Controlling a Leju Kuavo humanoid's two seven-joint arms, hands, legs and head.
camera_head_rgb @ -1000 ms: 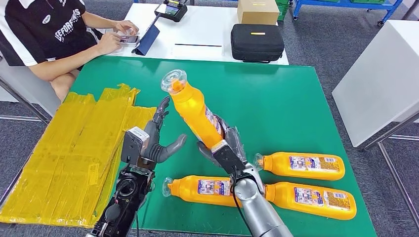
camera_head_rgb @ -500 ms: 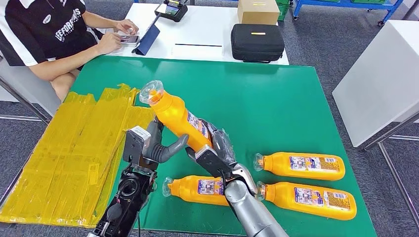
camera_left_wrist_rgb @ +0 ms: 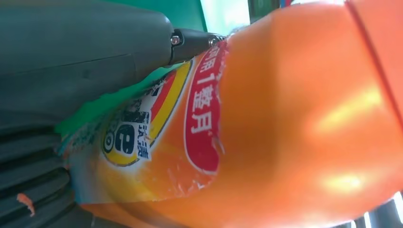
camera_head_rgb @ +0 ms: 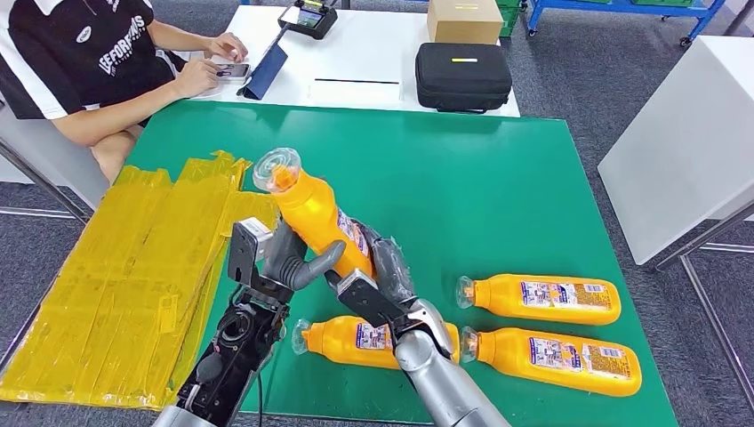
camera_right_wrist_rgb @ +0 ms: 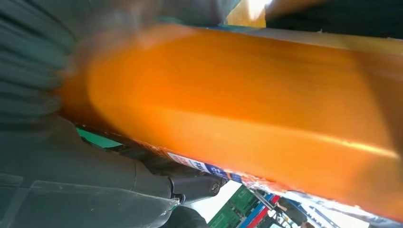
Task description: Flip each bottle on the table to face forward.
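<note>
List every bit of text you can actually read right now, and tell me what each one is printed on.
"1整月": red band of the label on the held orange bottle, left wrist view.
"LEEFORF...S", partly readable: black shirt of the seated person.
Labels on the three lying bottles: too small to read.
Strip on the held bottle's edge, right wrist view: blurred.
Screen of the device on the white table: unreadable.
</note>
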